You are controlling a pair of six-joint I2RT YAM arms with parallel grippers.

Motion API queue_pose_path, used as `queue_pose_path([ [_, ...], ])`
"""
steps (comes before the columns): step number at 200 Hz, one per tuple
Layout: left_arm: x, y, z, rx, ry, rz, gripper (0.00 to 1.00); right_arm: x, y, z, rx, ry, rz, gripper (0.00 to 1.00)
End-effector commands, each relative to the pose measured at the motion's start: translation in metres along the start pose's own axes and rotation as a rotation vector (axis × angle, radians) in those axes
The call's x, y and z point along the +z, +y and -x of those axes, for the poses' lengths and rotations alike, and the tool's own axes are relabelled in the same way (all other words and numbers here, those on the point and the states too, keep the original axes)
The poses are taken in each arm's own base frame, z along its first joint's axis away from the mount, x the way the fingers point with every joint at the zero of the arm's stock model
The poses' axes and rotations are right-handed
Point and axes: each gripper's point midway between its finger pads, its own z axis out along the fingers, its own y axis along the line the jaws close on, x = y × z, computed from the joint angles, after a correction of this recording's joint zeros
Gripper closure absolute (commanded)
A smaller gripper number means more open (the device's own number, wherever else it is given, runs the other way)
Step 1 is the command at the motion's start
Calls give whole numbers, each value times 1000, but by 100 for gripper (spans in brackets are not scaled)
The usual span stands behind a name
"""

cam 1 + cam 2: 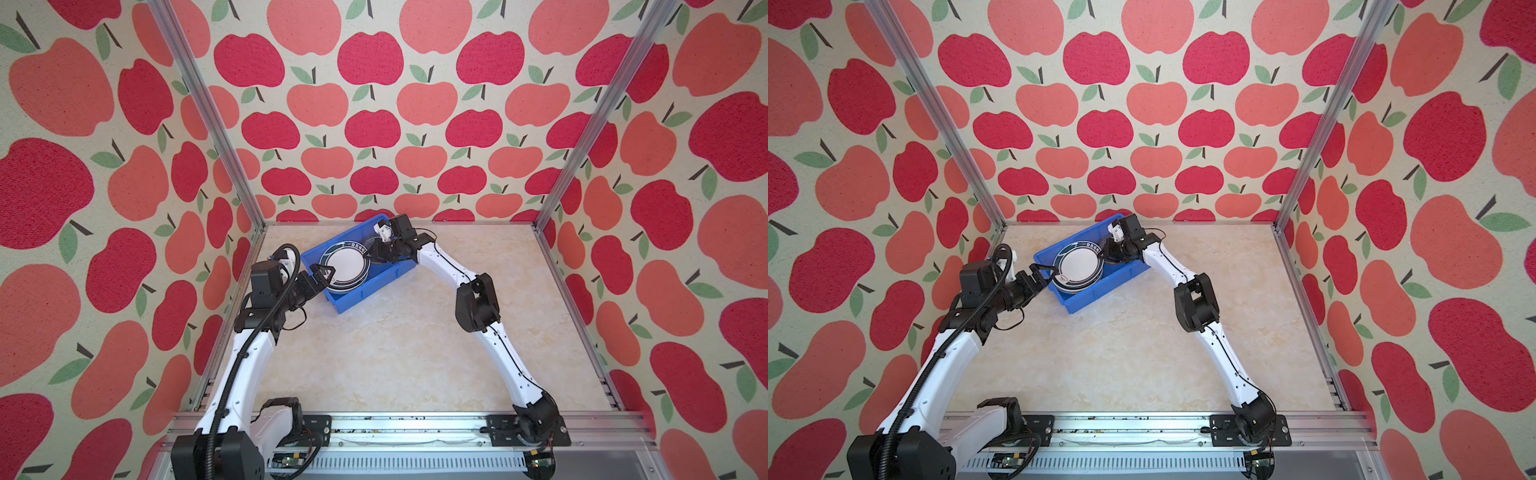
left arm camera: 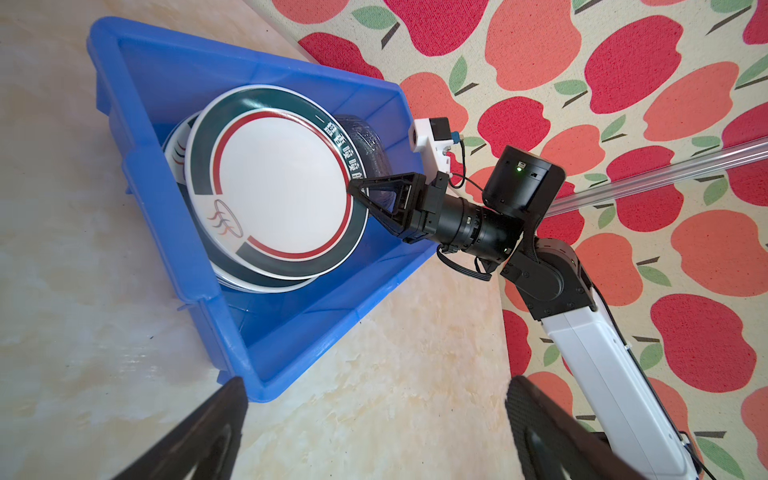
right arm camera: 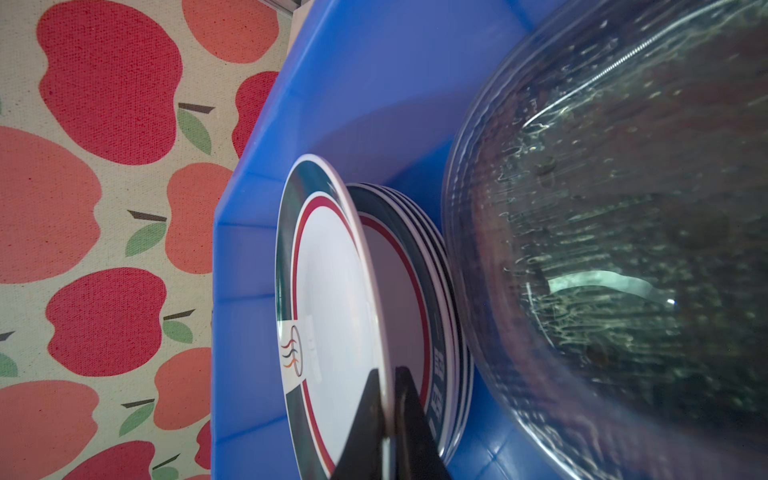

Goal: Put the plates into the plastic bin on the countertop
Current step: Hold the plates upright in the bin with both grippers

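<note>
The blue plastic bin point(image 1: 362, 296) point(image 1: 1096, 297) stands askew at the back of the countertop point(image 1: 415, 340). Inside lies a stack of round white plates with dark green rims point(image 3: 419, 249). The top plate point(image 1: 347, 266) point(image 2: 282, 183) point(image 3: 332, 274) is tilted, its rim pinched in my shut right gripper point(image 1: 371, 254) point(image 1: 1105, 253) point(image 3: 388, 382). Clear glass plates point(image 3: 602, 228) point(image 2: 368, 139) sit in the bin beside the stack, under that gripper. My left gripper point(image 1: 322, 275) point(image 1: 1044, 274) point(image 2: 374, 399) stands open at the bin's left near corner, with only countertop between its fingers.
Apple-patterned walls and aluminium posts point(image 1: 216, 124) close in the back and both sides. The bin's far corner nearly touches the back wall. An aluminium rail point(image 1: 415, 428) with both arm bases runs along the front edge.
</note>
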Motion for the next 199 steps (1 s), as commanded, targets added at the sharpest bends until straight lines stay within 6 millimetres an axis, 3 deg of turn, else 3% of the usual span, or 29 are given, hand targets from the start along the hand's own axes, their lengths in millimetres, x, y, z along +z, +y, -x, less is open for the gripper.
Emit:
queue_pose_path([
  [1, 4, 1, -2, 7, 6, -10, 1, 5, 6, 3, 2, -13, 20, 100],
  [34, 7, 3, -1, 1, 13, -7, 1, 8, 3, 2, 13, -10, 9, 100],
  [92, 6, 3, -2, 4, 14, -8, 1, -2, 10, 6, -13, -25, -20, 73],
  [140, 3, 3, -1, 15, 11, 1, 1, -15, 18, 11, -54, -47, -62, 71],
  [199, 4, 2, 0, 17, 10, -6, 1, -22, 14, 10, -68, -47, -116, 70],
])
